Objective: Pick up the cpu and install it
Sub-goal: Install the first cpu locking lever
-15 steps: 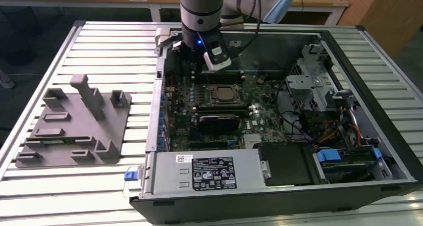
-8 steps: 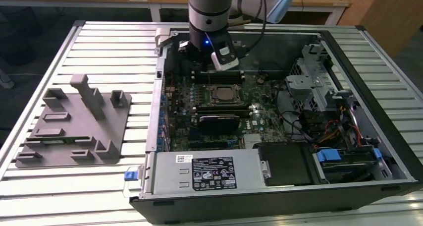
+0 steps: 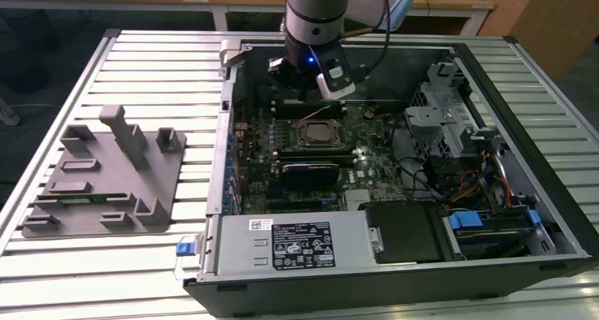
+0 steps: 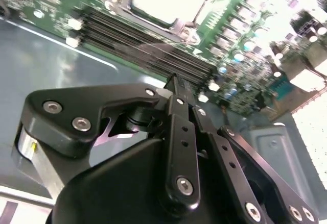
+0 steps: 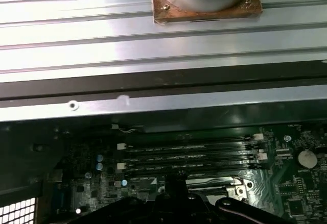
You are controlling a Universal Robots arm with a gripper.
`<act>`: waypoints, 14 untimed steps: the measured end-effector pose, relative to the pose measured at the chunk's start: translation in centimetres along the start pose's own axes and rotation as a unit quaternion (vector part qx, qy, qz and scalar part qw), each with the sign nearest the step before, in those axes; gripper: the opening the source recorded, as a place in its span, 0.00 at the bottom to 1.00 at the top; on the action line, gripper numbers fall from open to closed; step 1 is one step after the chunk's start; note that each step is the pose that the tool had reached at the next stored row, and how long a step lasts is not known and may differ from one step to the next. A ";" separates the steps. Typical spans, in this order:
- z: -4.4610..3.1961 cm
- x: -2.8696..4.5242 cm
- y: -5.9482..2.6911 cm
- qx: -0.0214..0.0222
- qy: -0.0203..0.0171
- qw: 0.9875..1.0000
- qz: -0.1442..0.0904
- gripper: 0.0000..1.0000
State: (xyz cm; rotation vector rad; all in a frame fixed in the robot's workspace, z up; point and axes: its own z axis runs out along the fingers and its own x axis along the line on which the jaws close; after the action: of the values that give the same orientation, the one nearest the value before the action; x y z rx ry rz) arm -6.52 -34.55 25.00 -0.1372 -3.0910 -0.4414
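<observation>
The tool (image 3: 301, 90) hangs inside the open computer case (image 3: 506, 194) on the slatted bench (image 3: 140, 60), above the memory slots (image 5: 189, 152) at the far edge of the motherboard (image 3: 374, 162). In the second wrist view its black fingers (image 4: 180, 132) stand pressed close together, with nothing seen between them. The cpu (image 3: 315, 131) lies in the socket frame (image 3: 301, 123) in the middle of the board, just beside the tool and apart from it. A grey fixture (image 3: 103, 176) sits on the bench toward the exterior view's left.
</observation>
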 end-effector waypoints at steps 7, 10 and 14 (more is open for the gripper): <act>0.00 -0.91 0.08 0.000 0.000 1.000 0.000 0.11; 0.06 -0.95 0.08 0.000 0.000 1.000 0.000 0.11; 0.20 -1.18 0.05 0.000 0.000 1.000 0.001 0.11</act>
State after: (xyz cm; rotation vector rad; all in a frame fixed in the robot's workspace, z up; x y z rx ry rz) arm -5.34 -34.55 24.78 -0.1418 -3.0914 -0.4402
